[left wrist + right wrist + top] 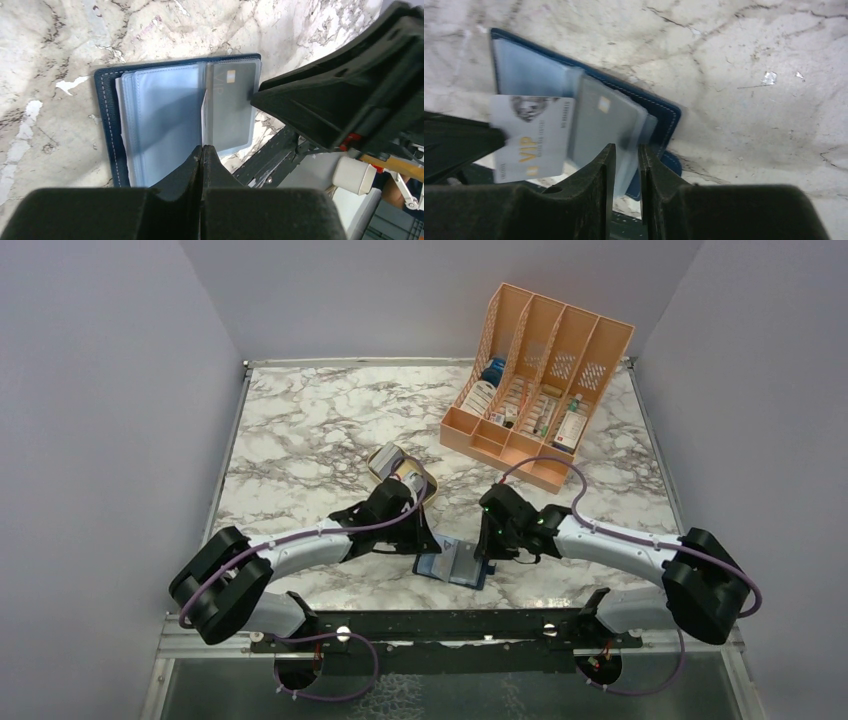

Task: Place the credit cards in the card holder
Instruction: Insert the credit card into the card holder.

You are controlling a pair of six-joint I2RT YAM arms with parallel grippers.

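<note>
The navy card holder (455,568) lies open near the front edge, its clear sleeve pages up (165,120). A grey card with a chip (230,107) sits inside one sleeve. My left gripper (202,148) is shut on a pale VIP credit card, seen edge-on in its own view (202,120) and flat in the right wrist view (531,137), with its end at the sleeve opening. My right gripper (627,150) is closing on the right-hand sleeve page (624,120) at its outer edge, the jaws narrowly apart around it. In the top view both grippers, left (428,540) and right (487,545), flank the holder.
A gold tin (400,472) lies open just behind the left gripper. A peach slotted file rack (535,380) with bottles and small items stands at the back right. The table's front rail (440,625) runs close below the holder.
</note>
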